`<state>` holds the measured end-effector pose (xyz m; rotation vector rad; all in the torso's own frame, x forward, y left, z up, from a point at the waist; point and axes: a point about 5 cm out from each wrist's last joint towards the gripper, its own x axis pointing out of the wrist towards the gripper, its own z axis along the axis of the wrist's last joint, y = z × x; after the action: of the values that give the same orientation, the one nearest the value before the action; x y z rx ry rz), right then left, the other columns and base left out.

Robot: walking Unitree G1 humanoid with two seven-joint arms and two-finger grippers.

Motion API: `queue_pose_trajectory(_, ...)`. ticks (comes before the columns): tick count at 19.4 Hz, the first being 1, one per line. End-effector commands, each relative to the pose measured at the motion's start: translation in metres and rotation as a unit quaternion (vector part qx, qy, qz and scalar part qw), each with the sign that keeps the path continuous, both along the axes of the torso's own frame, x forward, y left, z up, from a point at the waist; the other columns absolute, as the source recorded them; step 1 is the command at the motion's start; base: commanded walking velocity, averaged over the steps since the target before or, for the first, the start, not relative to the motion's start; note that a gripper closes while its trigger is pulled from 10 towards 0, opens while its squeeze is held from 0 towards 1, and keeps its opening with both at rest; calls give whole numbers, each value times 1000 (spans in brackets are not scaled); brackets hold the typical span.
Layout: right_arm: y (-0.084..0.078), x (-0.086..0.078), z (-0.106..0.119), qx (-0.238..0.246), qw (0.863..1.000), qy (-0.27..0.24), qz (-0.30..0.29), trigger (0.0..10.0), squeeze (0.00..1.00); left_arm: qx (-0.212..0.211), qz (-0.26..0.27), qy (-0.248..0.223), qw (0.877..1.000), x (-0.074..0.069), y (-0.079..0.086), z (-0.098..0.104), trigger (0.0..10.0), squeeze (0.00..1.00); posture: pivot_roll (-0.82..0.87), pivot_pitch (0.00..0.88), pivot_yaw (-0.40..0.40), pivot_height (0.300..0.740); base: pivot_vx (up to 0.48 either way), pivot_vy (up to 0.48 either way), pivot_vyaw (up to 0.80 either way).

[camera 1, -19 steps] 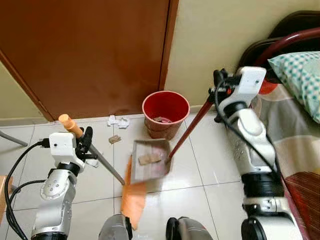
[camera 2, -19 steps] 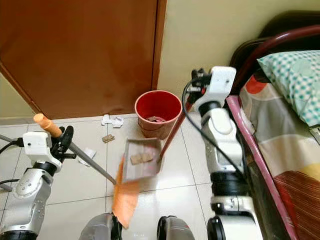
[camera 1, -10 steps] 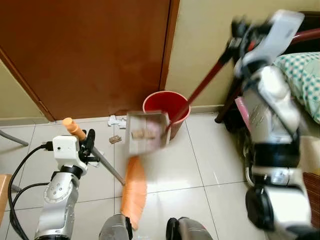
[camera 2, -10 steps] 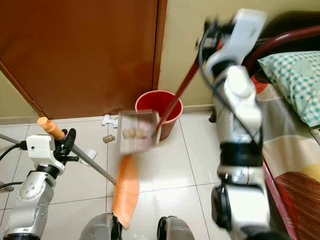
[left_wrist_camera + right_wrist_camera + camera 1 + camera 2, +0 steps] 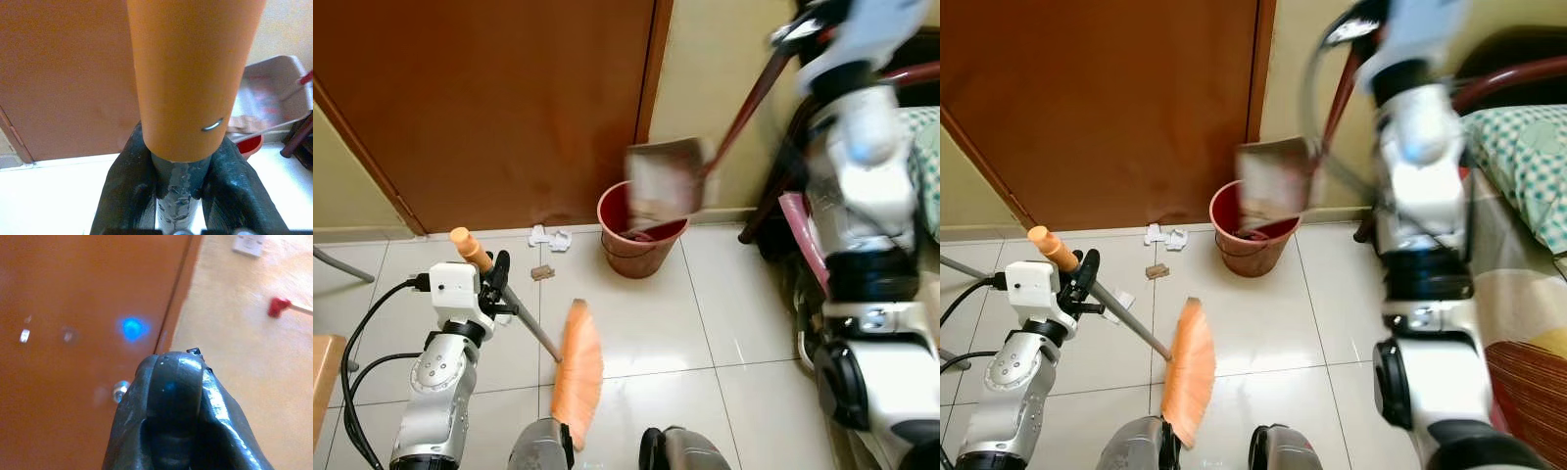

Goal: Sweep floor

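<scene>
A wide brown door (image 5: 499,108) and a cream wall fill the far side of the room, with pale floor tiles (image 5: 744,304) running toward the robot and the edge of a bed (image 5: 1528,147) off to the right arm's side. The right gripper (image 5: 803,20) is raised high near the wall, blurred with motion; its jaws look pressed around the top of a dark red dustpan handle (image 5: 744,103), though the blur and the wrist camera's close view of the black fingers (image 5: 173,401) leave the grip itself uncertain. Well below those jaws, at the far end of the handle, the grey dustpan (image 5: 664,178) hangs tilted directly above the red bucket (image 5: 641,235), which stands on the floor against the wall. The left gripper (image 5: 494,284) is low at the robot's left, jaws pinching the grey broom shaft (image 5: 530,328) just under its orange end cap (image 5: 468,245); the orange broom head (image 5: 578,377) rests on the tiles beyond those jaws, toward the robot's feet. White paper scraps (image 5: 548,237) and a small brown scrap (image 5: 541,272) lie on the floor beside the bucket. The step seems to be emptying the pan: it would go best with the pan's mouth kept over the bucket's opening and tipped steadily, so nothing spills past the rim.
</scene>
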<state>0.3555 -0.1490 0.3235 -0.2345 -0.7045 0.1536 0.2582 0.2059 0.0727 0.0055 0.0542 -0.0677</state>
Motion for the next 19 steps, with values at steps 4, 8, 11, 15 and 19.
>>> queue_pose_trajectory(4, 38, -9, -18, -111, 991, -71, 5, 10000, 0, 27, -1, 65, 998, -11, -1, -25, 10000, 0, 37, 104, -54, 740, 0, 0, 0)
queue_pose_trajectory(8, 58, -14, -36, -154, 985, -79, 31, 10000, 0, 29, -1, 65, 997, -11, -1, -25, 10000, 0, 38, 109, -56, 740, 0, 0, 0)
queue_pose_trajectory(11, 62, -16, -40, -159, 983, -84, 37, 10000, 0, 29, 0, 65, 997, -12, -1, -26, 10000, 0, 39, 110, -57, 740, 0, 0, 0)
queue_pose_trajectory(15, 68, -19, -46, -175, 979, -95, 43, 10000, 0, 29, -3, 65, 997, -12, -3, -26, 10000, 0, 33, 113, -54, 740, 0, 0, 0)
queue_pose_trajectory(19, 69, -20, -48, -178, 978, -97, 45, 10000, 0, 31, -8, 64, 997, -11, -5, -26, 10000, 0, 33, 113, -54, 740, 0, 0, 0)
